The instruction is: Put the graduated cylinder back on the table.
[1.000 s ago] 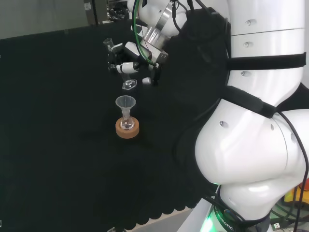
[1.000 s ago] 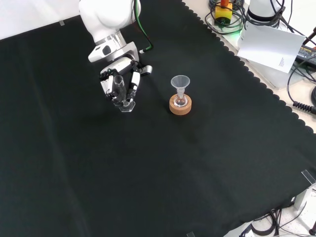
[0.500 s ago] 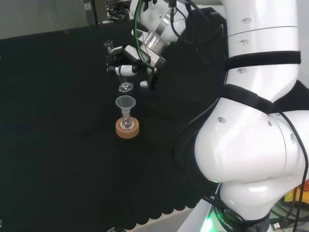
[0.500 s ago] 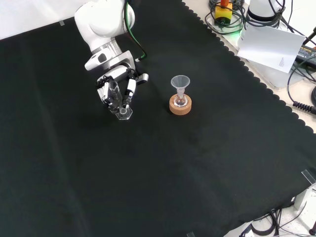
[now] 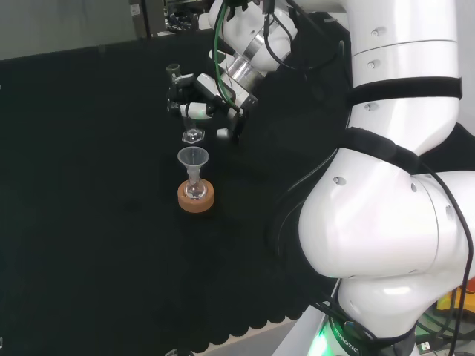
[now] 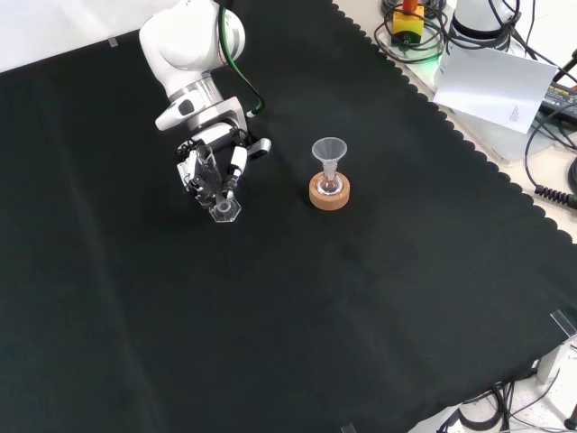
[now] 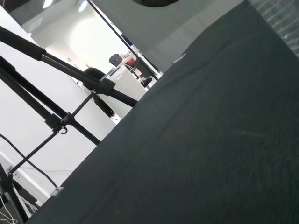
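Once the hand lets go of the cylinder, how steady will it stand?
The cylinder is tall and thin on a small flat base, so it probably tips easily if nudged. It looks clear and light, likely breakable. The hand is curled around it; opening slowly seems wise.

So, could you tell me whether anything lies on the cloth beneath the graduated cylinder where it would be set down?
Nothing visible does. The robot hand holds the graduated cylinder over bare black cloth; the funnel in its flask on the cork ring stands apart, to the right in the front view.
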You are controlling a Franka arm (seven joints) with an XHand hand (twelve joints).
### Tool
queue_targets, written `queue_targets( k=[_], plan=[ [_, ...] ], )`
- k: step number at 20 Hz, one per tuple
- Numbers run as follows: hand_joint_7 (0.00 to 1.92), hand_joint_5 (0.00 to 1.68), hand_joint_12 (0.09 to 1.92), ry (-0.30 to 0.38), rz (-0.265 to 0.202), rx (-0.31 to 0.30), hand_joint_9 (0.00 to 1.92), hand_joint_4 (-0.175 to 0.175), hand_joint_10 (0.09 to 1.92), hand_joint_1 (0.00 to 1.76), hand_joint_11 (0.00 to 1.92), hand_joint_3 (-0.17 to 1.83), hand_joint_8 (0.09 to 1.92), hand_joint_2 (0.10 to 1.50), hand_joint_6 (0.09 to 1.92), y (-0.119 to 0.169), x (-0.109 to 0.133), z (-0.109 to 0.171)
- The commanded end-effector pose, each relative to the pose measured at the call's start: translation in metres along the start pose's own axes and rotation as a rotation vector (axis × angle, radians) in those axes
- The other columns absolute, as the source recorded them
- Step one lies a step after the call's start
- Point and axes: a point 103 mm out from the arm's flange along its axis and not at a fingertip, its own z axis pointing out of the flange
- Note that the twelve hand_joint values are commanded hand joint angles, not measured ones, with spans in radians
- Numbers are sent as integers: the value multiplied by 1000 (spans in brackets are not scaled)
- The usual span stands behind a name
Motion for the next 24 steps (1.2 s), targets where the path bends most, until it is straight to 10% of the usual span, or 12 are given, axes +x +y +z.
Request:
queue_targets(
  k=[1,15,24],
  plan=[
    [1205,912,758,31,2,-8,1391,-144,87,1118,1254,-175,217,1244,1142,-1,-4,3],
    [1010,875,868,52,4,8,1337,-154,87,1113,1135,-85,492,1218,1178,-4,-6,6],
    [847,896,1058,81,43,45,1253,12,87,1047,905,-8,601,1163,1139,-11,-13,0]
  ],
)
